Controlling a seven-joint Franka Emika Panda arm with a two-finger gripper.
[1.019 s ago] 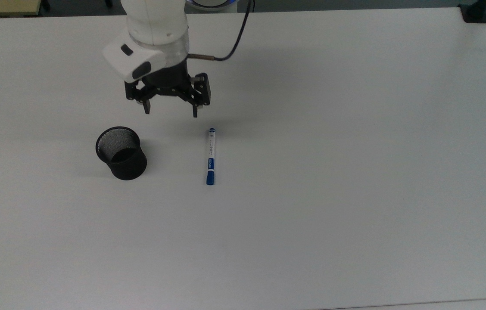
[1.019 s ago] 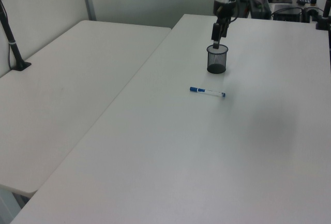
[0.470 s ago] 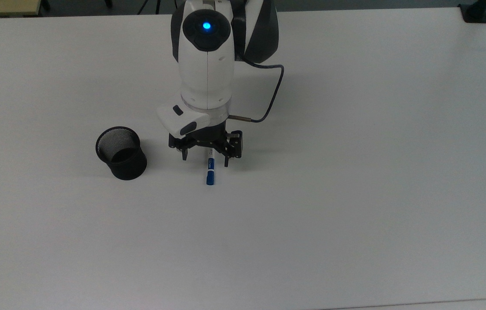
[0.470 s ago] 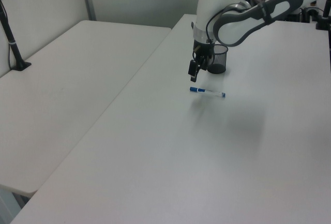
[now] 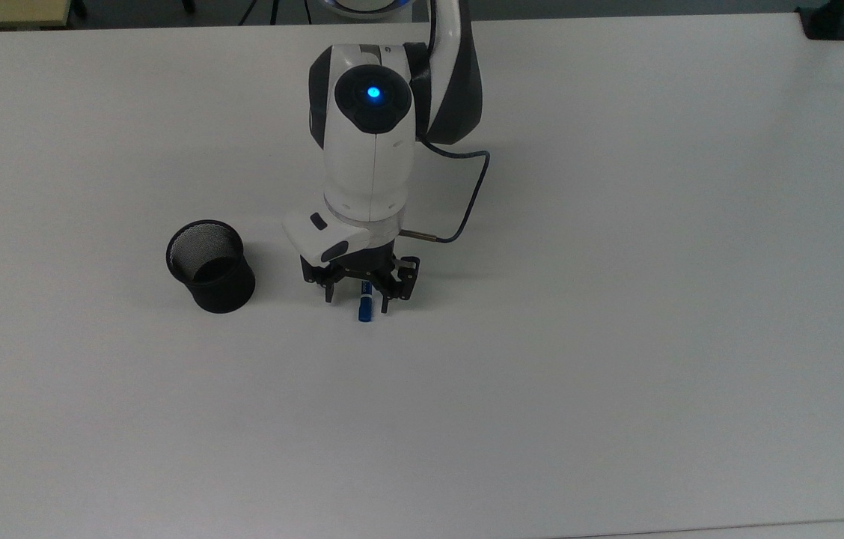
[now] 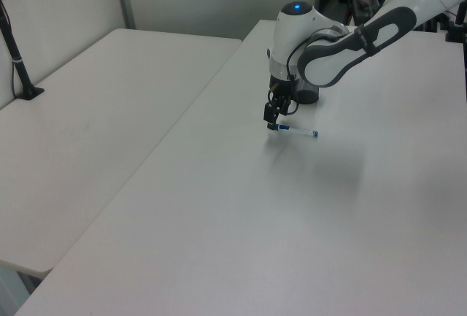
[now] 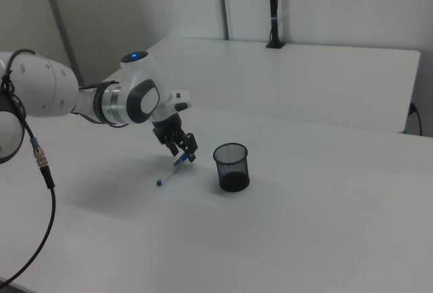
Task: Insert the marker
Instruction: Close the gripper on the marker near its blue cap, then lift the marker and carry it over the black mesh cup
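The arm is reaching down for the pick-up, judging by where it is hovering: the gripper (image 5: 357,297) is hanging low over the marker (image 5: 366,308), its fingers (image 5: 330,293) spread apart and straddling the barrel near the capped end, not yet clenched on it. The marker is lying flat on the worktop (image 5: 616,299), with the cup (image 5: 210,265) standing at about nine o'clock from it in the top view, well apart. Next, the fingers are probably needing to close squarely across the barrel, then lifting, tipping the marker upright and carrying it over the cup's open mouth. The marker's blue label is too small for any writing to be read.
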